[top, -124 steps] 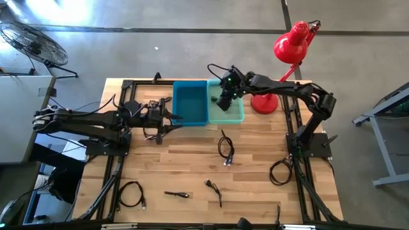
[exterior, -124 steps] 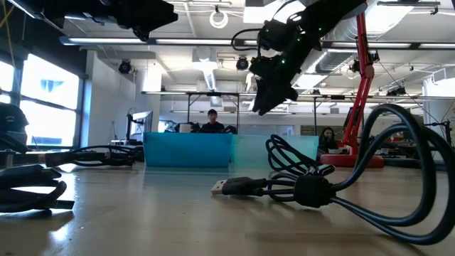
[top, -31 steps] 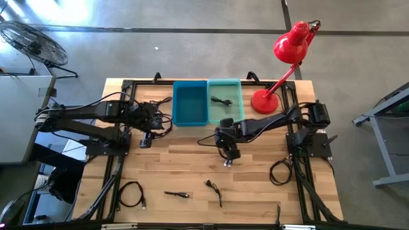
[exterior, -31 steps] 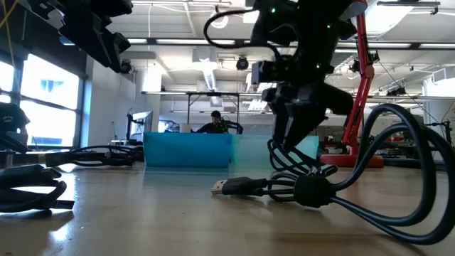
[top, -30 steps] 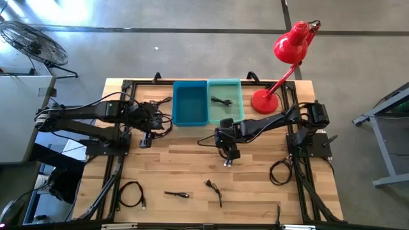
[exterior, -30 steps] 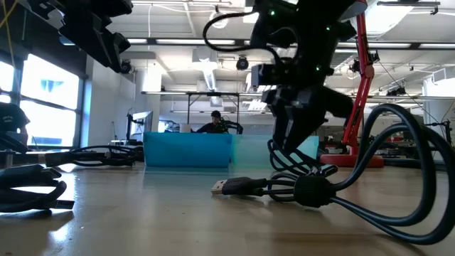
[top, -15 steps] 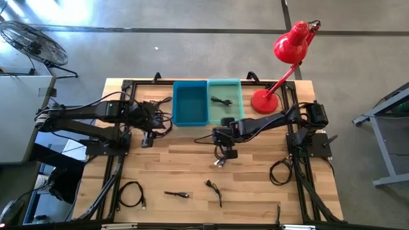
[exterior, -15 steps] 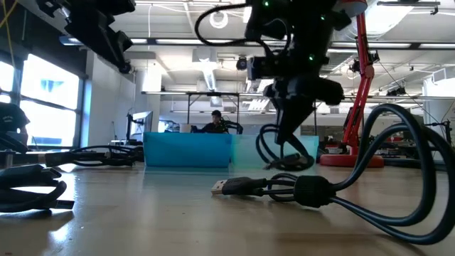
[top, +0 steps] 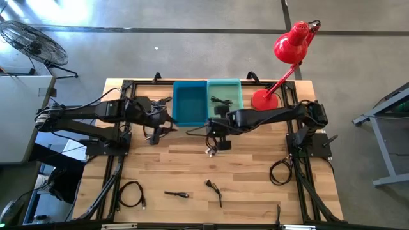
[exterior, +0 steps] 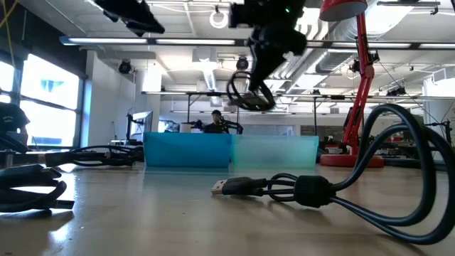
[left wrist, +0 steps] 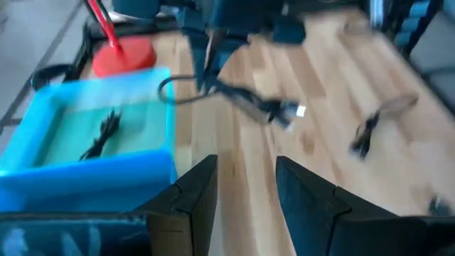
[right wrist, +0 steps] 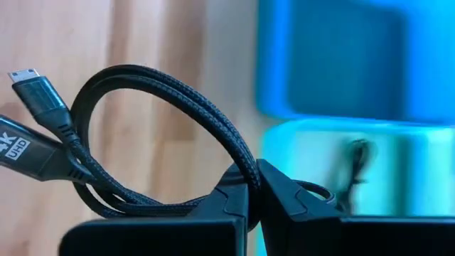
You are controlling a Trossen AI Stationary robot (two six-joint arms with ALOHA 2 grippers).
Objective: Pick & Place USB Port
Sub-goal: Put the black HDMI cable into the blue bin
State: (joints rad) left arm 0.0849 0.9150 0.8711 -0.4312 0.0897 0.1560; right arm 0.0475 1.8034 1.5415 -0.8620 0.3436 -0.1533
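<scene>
My right gripper (top: 218,131) is shut on a coiled black braided USB cable (right wrist: 153,96) and holds it above the table just in front of the bins; the low view shows its loop (exterior: 245,98) hanging in the air. Behind it stand a blue bin (top: 190,118) and a teal bin (top: 235,110), the teal one with a small black cable (top: 221,101) lying in it. My left gripper (top: 157,130) hovers left of the blue bin, open with nothing between its fingers (left wrist: 195,195). My right gripper pinches several strands of the cable's coil (right wrist: 240,165) between its two shut fingers. The fingers come from above, pointing down. The coil hangs below them, clear of the table, with its two plug ends (right wrist: 28,135) dangling to one side.
Other black cables lie on the wooden table: one at the near left (top: 130,193), two short ones near the front (top: 177,194) (top: 214,189), one at the right (top: 279,171). A red lamp's base (top: 264,101) stands right of the teal bin.
My right gripper has shut on the cable at the table's middle, then risen and gone toward the far edge and a little left, toward the bins. The cable has come off the table and now hangs clear. My left gripper has shifted slightly toward the right.
</scene>
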